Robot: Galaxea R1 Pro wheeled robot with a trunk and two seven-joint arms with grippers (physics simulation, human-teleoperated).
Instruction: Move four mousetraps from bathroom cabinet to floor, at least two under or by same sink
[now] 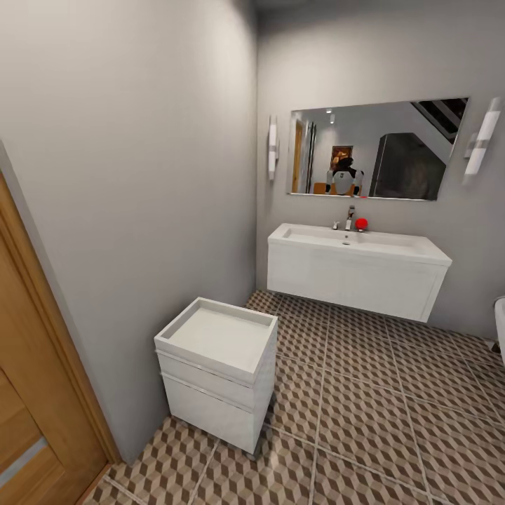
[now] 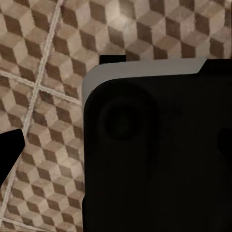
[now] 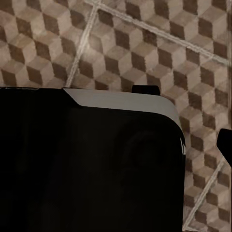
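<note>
The white sink [image 1: 393, 247] hangs on the far wall on a white vanity, with a chrome faucet [image 1: 349, 216] behind the basin. Open space shows beneath it. The bathroom floor [image 1: 393, 414] with its brown and beige cube pattern spreads out in front; it also shows in both wrist views [image 2: 43, 101] [image 3: 159, 53]. The mousetraps are out of view. One dark fingertip [image 2: 9, 151] of my left gripper shows at the frame's edge, and one fingertip [image 3: 225, 145] of my right gripper likewise, both hanging over the tiles. Whether either gripper is open is unclear.
A small white cube unit [image 1: 217, 372] with a tray top stands against the left wall. A wooden door [image 1: 28, 407] is at the near left. A mirror [image 1: 379, 151] hangs above the basin, a red ball [image 1: 361, 224] by the faucet. A white fixture's edge [image 1: 500, 326] shows at right. My dark base [image 2: 159, 154] [image 3: 87, 164] blocks both wrist views.
</note>
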